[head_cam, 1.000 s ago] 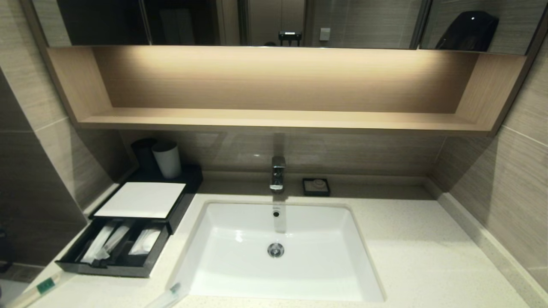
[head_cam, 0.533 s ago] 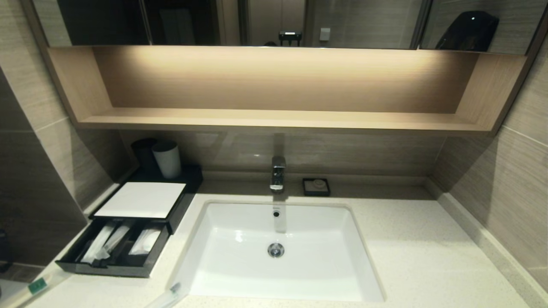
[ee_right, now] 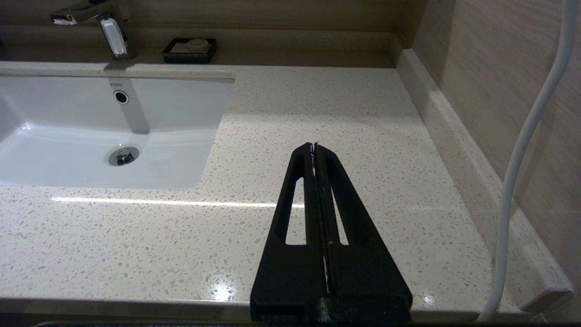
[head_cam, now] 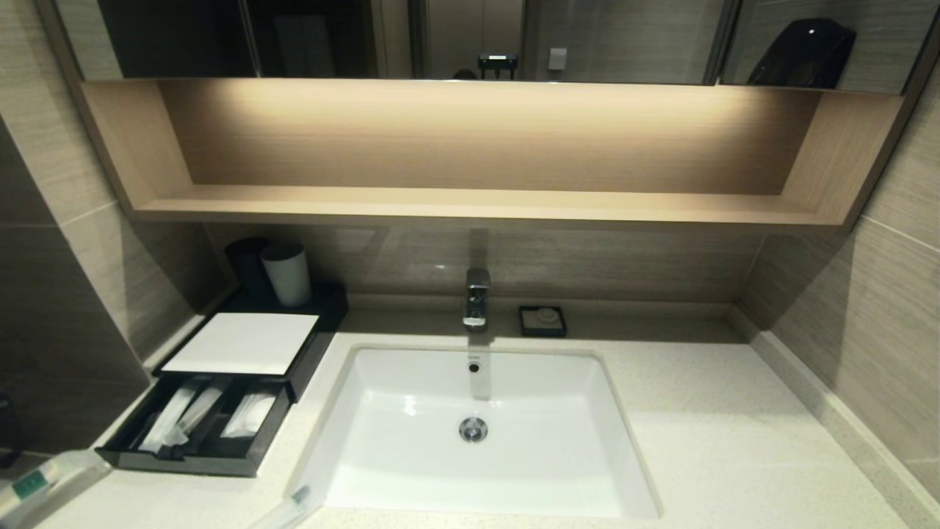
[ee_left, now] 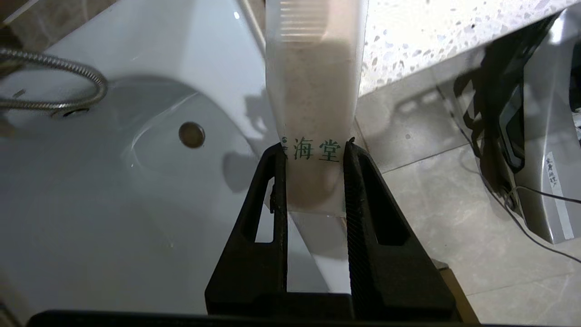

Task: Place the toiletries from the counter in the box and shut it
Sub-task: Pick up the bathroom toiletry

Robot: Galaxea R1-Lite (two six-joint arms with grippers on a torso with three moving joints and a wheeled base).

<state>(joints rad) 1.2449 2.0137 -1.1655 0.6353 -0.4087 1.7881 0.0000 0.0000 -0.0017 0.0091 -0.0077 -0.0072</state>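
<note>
My left gripper [ee_left: 313, 147] is shut on one toiletry, a long clear packet [ee_left: 313, 91] with green print, and holds it off the counter's left front corner. That packet's green label end shows at the bottom left of the head view [head_cam: 33, 483]. Another packet [head_cam: 292, 505] lies on the counter [head_cam: 734, 441] at the sink's front left corner. The dark box [head_cam: 242, 342] with its white top stands at the left. Its drawer [head_cam: 183, 464] is pulled out and holds several whitish packets [head_cam: 180, 415]. My right gripper [ee_right: 314, 146] is shut and empty over the right counter.
A white sink [head_cam: 411, 382] fills the counter's middle, with a faucet [head_cam: 476, 297] behind it. A black soap dish [head_cam: 542, 321] sits by the back wall. A grey cup [head_cam: 288, 273] stands behind the box. A wooden shelf [head_cam: 477, 202] hangs above. A bathtub [ee_left: 91, 181] and floor lie below my left gripper.
The packet held in my left gripper has moved left and a little up at the bottom left corner of the head view. Nothing else has moved.
</note>
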